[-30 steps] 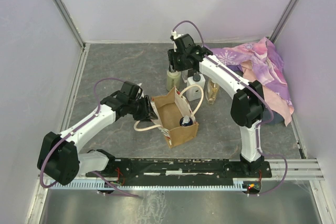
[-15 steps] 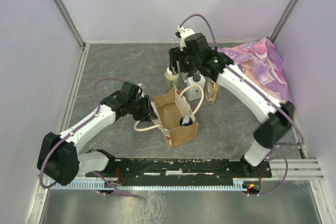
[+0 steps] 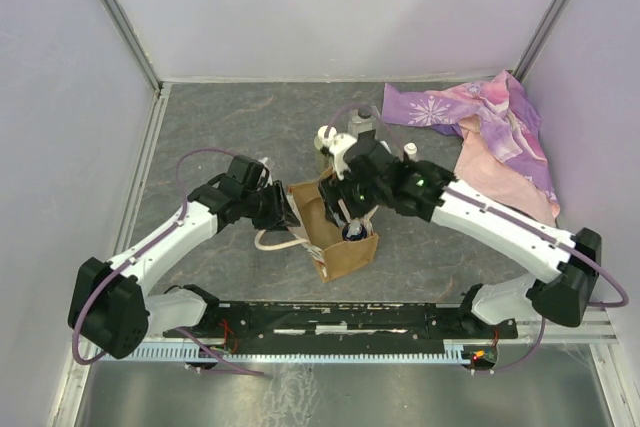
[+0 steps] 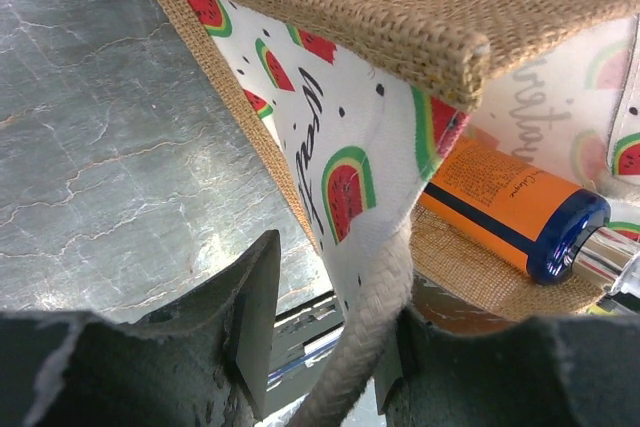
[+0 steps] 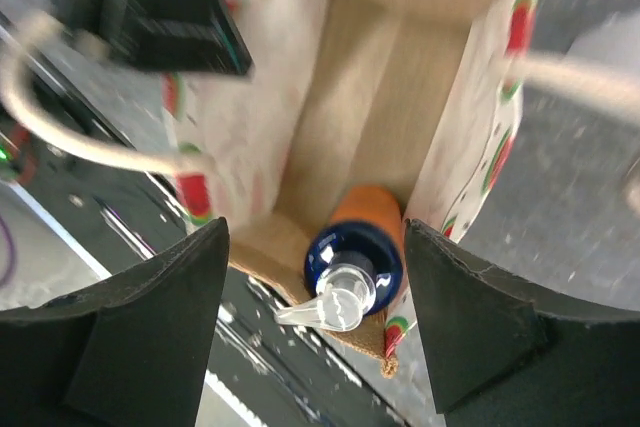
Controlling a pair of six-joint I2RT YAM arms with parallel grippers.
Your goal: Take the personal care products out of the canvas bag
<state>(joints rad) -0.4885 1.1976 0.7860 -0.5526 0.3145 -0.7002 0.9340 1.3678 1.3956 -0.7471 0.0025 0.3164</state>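
The canvas bag (image 3: 340, 247) stands open at mid-table, its watermelon panel filling the left wrist view (image 4: 330, 147). My left gripper (image 3: 281, 209) is shut on its left wall and cream rope handle (image 4: 375, 307). The orange blue-topped bottle (image 5: 362, 215) lies inside, also seen in the left wrist view (image 4: 500, 202), and its dark top shows from above (image 3: 352, 232). My right gripper (image 5: 315, 317) is open wide above the bag mouth (image 3: 345, 202), with the bottle's clear pump still below its empty fingers. The pale cream-capped bottle (image 3: 325, 150) stands behind the bag. The right arm hides the white boxy bottle.
The purple-pink floral cloth (image 3: 490, 117) lies at the back right. A small white cap (image 3: 408, 151) pokes up behind the right arm. The bag's loose handle loop (image 3: 268, 243) lies on the grey floor to its left. The arm rail (image 3: 350, 319) runs along the near edge.
My right arm has swung from the bottles at the back down toward me, and its open gripper is now over the bag. The left arm and the bag have not moved.
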